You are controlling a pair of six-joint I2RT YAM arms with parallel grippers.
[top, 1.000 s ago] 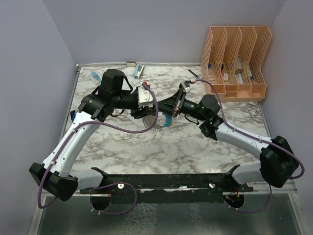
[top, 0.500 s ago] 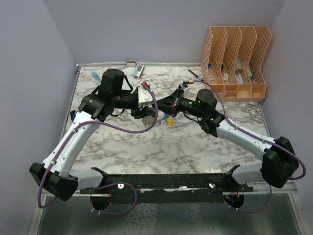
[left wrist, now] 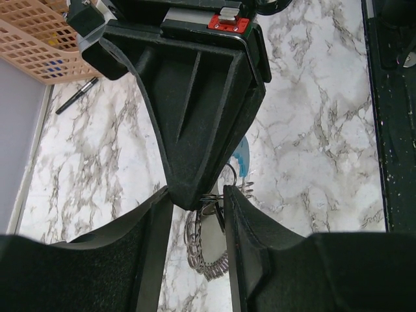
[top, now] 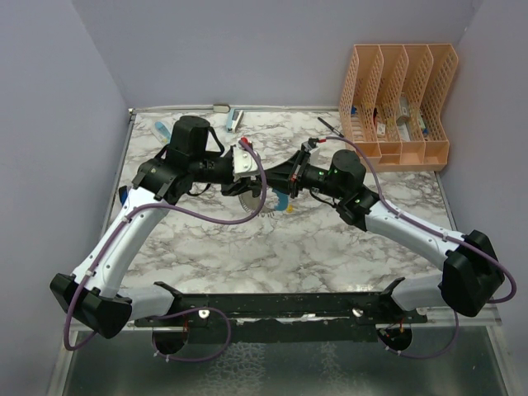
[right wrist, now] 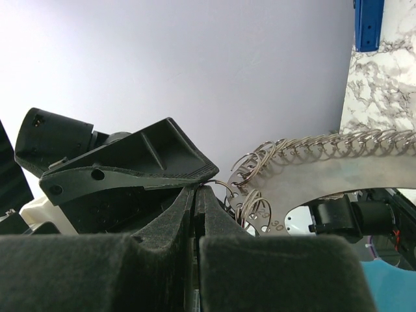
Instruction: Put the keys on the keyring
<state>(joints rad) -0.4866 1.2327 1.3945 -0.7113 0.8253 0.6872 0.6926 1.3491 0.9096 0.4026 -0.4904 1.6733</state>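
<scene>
The keyring (top: 261, 200), a gray loop edged with wire rings and with a light-blue section (left wrist: 242, 156), hangs tilted between the two grippers. My right gripper (right wrist: 196, 190) is shut, and one thin wire ring (right wrist: 224, 186) of the keyring comes out of its tips. The loop's plate (right wrist: 312, 172) stands just beyond. My left gripper (left wrist: 197, 190) has its jaws a little apart, one on each side of the right gripper's tip (left wrist: 195, 175). The ring bundle (left wrist: 207, 257) hangs below. A small yellow key (top: 289, 207) lies on the table beside the loop. The black key cannot be made out.
An orange file organizer (top: 396, 107) stands at the back right, with a black pen (top: 327, 126) lying beside it. A blue-handled tool (top: 233, 121) and another small item (top: 161, 129) lie along the back edge. Gray walls close in both sides.
The right gripper has turned a little and its tip sits between the left gripper's fingers. The keyring has shifted a little, still under both grippers. The left jaws have narrowed.
</scene>
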